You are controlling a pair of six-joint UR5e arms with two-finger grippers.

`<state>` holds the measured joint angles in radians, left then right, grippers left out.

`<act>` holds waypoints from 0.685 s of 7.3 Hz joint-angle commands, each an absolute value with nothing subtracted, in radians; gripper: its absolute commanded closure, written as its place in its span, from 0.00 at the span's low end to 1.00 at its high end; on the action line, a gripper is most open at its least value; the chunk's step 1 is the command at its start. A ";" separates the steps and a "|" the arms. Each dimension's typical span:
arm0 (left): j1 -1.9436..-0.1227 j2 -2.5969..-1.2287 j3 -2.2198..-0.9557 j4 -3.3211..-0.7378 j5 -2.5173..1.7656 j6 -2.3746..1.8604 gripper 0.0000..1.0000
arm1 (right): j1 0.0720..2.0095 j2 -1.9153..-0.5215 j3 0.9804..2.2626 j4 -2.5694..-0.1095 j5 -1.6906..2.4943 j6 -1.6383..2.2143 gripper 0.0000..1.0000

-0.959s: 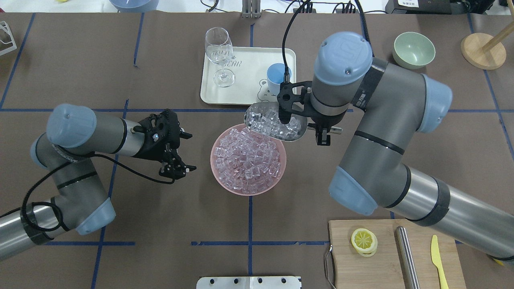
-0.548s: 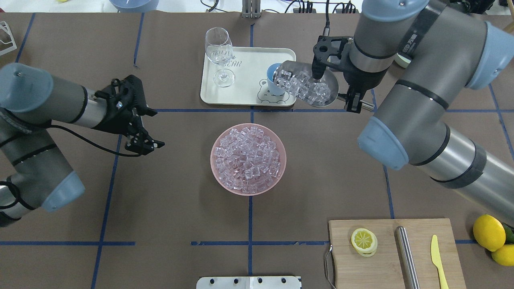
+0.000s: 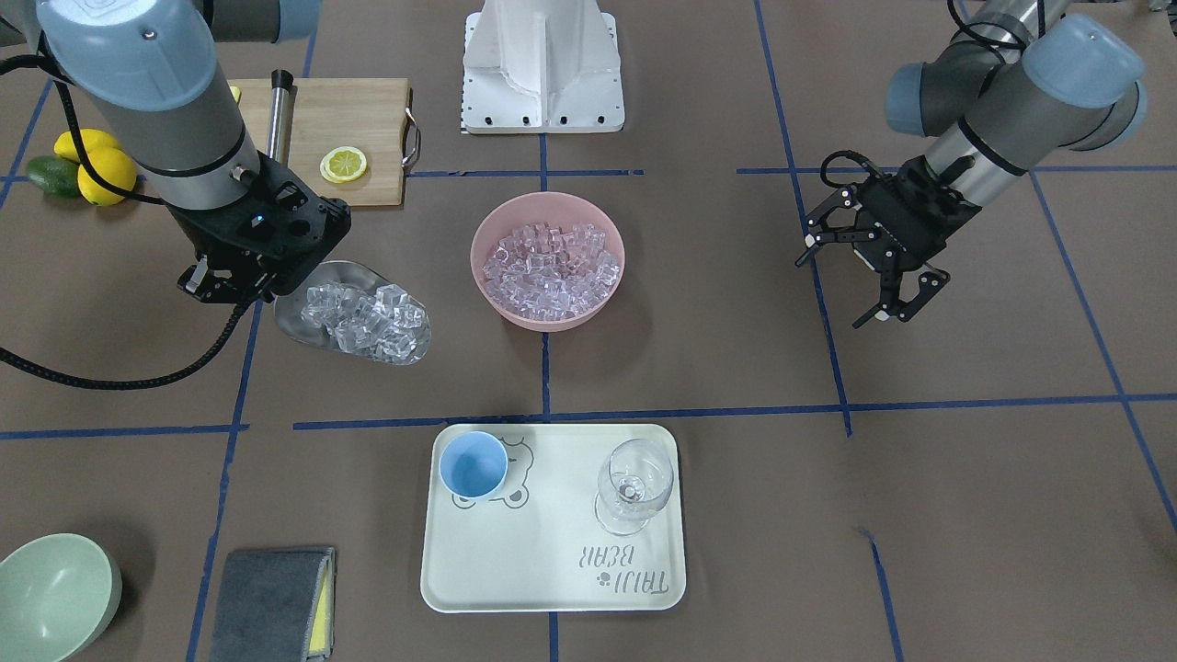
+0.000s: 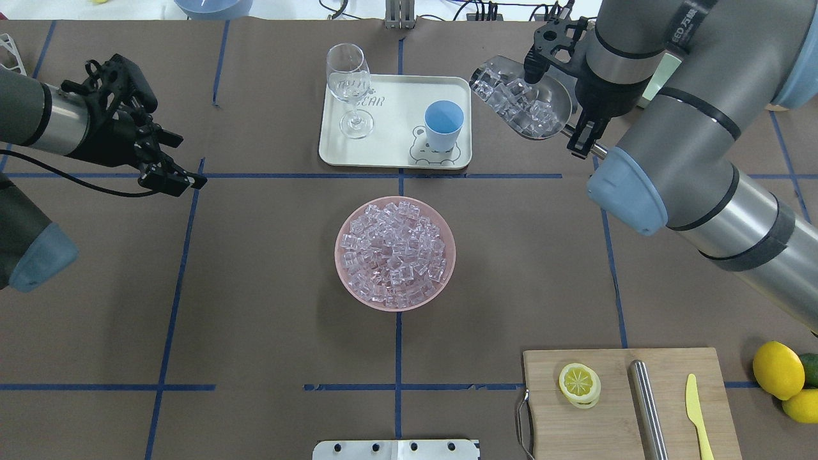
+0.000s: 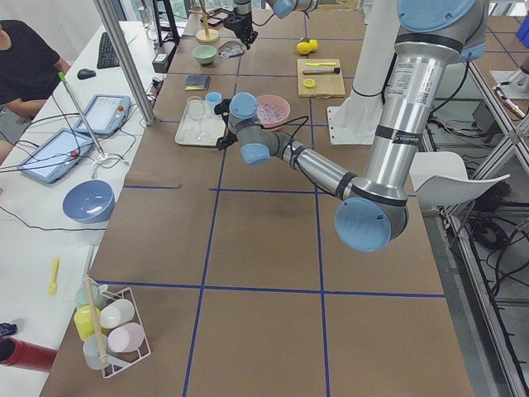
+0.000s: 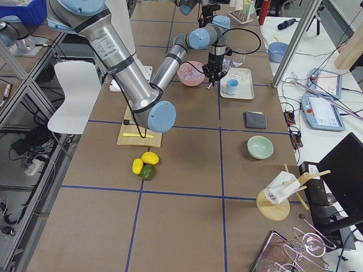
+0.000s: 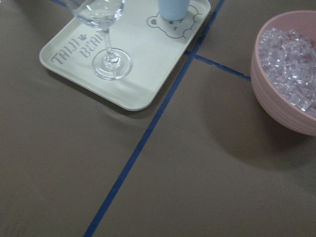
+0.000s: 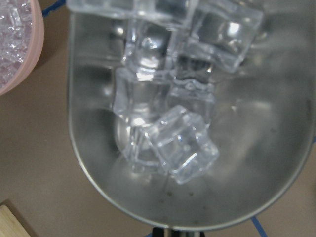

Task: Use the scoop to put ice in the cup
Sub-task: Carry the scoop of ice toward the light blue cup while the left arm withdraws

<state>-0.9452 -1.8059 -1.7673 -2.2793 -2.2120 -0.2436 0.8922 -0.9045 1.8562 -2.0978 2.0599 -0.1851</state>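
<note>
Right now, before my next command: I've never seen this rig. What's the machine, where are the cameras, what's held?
It is a two-armed robot at a table. One camera looks down from behind the robot, one faces it, two look from the table's ends, and one sits on each wrist. The right gripper holds a metal scoop loaded with ice, not over the blue cup. That cup, seemingly empty, and a wine glass stand on a tray. A pink bowl holds more ice. The left gripper hangs open, empty.

Light-blue cup (image 4: 444, 122); silver scoop (image 4: 560, 104); pink bowl (image 4: 339, 255).
</note>
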 commanded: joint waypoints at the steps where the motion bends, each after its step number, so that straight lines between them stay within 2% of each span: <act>1: -1.014 -1.766 -1.761 -2.276 -2.235 -0.273 0.00 | 0.887 -0.803 1.716 -2.098 2.062 -0.047 1.00; 2: -1.053 -1.752 -1.753 -2.275 -2.235 -0.273 0.00 | 0.885 -0.740 1.618 -2.098 2.081 -0.014 1.00; 5: -1.097 -1.750 -1.691 -2.264 -2.237 -0.275 0.00 | 0.839 -0.738 1.549 -2.098 2.118 -0.005 1.00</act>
